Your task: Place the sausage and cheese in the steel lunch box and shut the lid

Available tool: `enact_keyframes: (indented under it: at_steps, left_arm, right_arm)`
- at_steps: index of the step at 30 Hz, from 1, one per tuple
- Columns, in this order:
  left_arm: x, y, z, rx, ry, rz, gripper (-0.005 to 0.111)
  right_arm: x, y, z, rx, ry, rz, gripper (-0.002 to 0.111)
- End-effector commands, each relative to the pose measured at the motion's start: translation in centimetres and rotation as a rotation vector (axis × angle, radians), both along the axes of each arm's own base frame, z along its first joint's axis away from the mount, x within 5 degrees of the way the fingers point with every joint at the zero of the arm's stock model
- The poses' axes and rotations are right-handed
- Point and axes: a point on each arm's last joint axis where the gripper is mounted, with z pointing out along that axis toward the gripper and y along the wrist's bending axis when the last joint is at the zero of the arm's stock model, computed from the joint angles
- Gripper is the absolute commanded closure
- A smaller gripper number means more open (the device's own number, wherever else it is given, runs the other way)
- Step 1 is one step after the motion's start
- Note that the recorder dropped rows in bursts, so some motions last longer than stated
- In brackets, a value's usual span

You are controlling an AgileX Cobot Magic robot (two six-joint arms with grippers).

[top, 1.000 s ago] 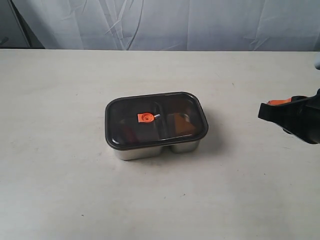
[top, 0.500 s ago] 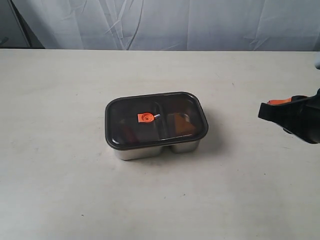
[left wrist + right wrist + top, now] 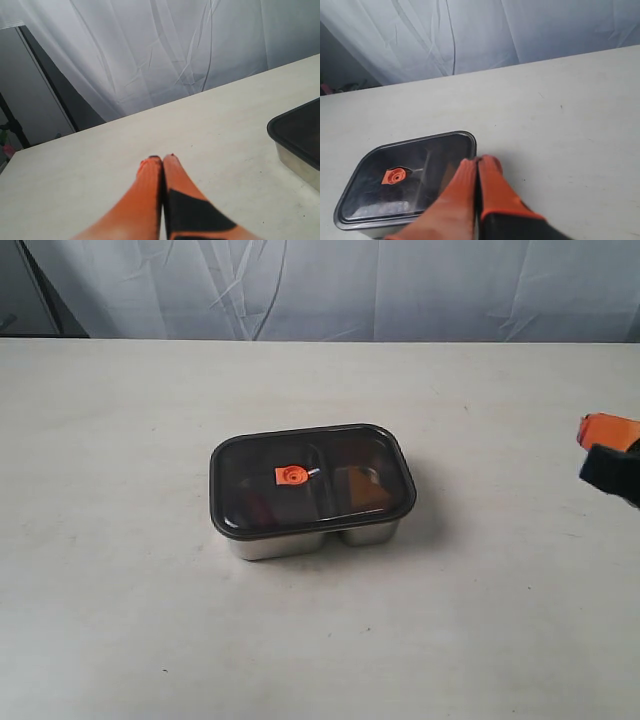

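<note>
The steel lunch box [image 3: 300, 541] stands mid-table with the dark lid [image 3: 340, 452] seated flat on it, its orange valve [image 3: 291, 475] facing up. Through the lid the cheese [image 3: 362, 490] shows dimly as an orange patch in the right compartment. A faint reddish shape, the sausage [image 3: 256, 508], lies in the left one. My right gripper [image 3: 586, 434] is shut and empty at the far right edge, well clear of the box. In its wrist view its tips [image 3: 479, 160] hang beside the lid [image 3: 410, 175]. My left gripper [image 3: 163, 159] is shut over bare table, with a corner of the lid [image 3: 300, 127] off to one side.
A white curtain [image 3: 320, 285] hangs behind the table's far edge. A dark stand or frame [image 3: 45, 95] is visible beyond the table in the left wrist view. Bare tabletop [image 3: 150, 620] surrounds the box.
My right gripper has drawn back to the right, so only its orange tip and a bit of black body remain in the exterior view. The box and lid have not moved.
</note>
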Motion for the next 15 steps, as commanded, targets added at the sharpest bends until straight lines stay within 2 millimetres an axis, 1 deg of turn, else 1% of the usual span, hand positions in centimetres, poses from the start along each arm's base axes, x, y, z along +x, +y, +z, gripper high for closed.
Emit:
enact_keyframes:
  at_steps: [1, 4, 7, 8, 12, 15]
  left_arm:
    - [0.0, 0.0, -0.1, -0.003, -0.007, 0.001, 0.107]
    - [0.0, 0.0, -0.1, -0.003, -0.007, 0.001, 0.107]
    - [0.0, 0.0, -0.1, -0.005, -0.007, 0.001, 0.107]
    - [0.0, 0.0, -0.1, -0.005, -0.007, 0.001, 0.107]
    - [0.0, 0.0, -0.2, -0.002, 0.004, 0.002, 0.107]
    - [0.0, 0.0, -0.2, -0.004, 0.004, 0.001, 0.107]
  right_arm:
    - [-2.3, -1.3, -1.1, 0.039, -0.061, -0.052, 0.109]
    - [-3.3, -2.3, -2.4, 0.048, -0.08, -0.132, 0.109]
    - [-4.2, -3.1, -2.7, 0.055, -0.118, -0.2, 0.109]
    - [-4.7, -3.5, -2.4, 0.047, -0.162, -0.235, 0.109]
    - [-5.8, -3.9, -1.4, -0.041, -0.31, -0.261, 0.109]
    - [-6.0, -4.0, -1.2, -0.034, -0.33, -0.268, 0.109]
